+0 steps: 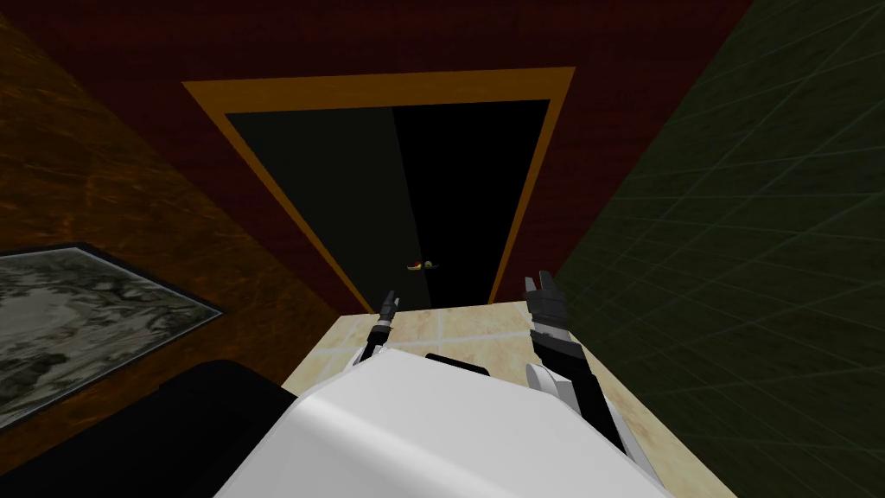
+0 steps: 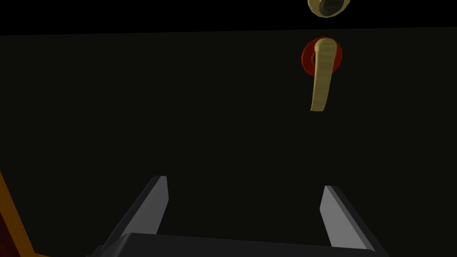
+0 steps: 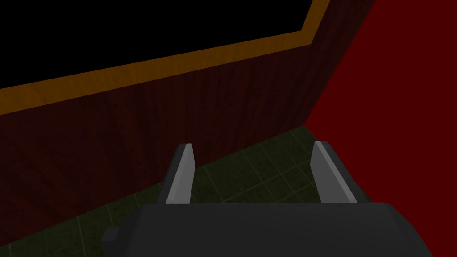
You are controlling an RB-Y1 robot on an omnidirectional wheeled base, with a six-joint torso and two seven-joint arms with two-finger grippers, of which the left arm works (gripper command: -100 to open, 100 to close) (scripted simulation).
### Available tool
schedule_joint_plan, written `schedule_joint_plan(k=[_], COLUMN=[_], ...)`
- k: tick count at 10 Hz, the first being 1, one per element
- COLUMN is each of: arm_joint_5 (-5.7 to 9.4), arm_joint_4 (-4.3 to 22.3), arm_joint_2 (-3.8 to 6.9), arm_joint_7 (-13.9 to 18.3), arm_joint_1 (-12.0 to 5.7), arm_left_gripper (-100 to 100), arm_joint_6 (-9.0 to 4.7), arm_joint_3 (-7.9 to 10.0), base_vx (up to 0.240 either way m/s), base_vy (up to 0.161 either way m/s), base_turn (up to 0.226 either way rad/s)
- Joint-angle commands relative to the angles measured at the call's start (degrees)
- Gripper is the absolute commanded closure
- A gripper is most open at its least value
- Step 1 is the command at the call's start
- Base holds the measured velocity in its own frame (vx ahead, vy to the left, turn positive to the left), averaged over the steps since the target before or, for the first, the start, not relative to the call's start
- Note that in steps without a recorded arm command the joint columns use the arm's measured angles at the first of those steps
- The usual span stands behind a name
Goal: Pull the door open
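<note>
Dark door (image 1: 320, 199) is faced; the spread, empty left gripper (image 2: 244, 183) should be squared across the pale lever (image 2: 322, 76) near the door's edge.

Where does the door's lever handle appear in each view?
Head view: lever handle inside the orange door frame, just beyond the left gripper.
Left wrist view: handle ahead of the open fingers, on a red rosette.
Right wrist view: dark red wall instead.
Shared landmark: orange door frame.
</note>
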Motion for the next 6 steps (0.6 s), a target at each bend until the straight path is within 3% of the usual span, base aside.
schedule_joint_plan(k=[1,3,6], arm_joint_5=[0.25,0.68,0.98], arm_joint_4=[1.65,5.00,7.24], arm_joint_2=[0.26,0.79,1.14], arm_joint_7=[0.40,1.05,1.47], arm_joint_1=[-0.16,-0.70,-1.06], arm_left_gripper=[-100,-100,-100], arm_joint_6=[-0.45,-1.39,-2.02], arm_joint_3=[0.23,0.65,0.93], base_vx=[0.107,0.135,0.095], base_vy=[-0.005,-0.004,-0.008], base_turn=[-0.046,-0.059,-0.026])
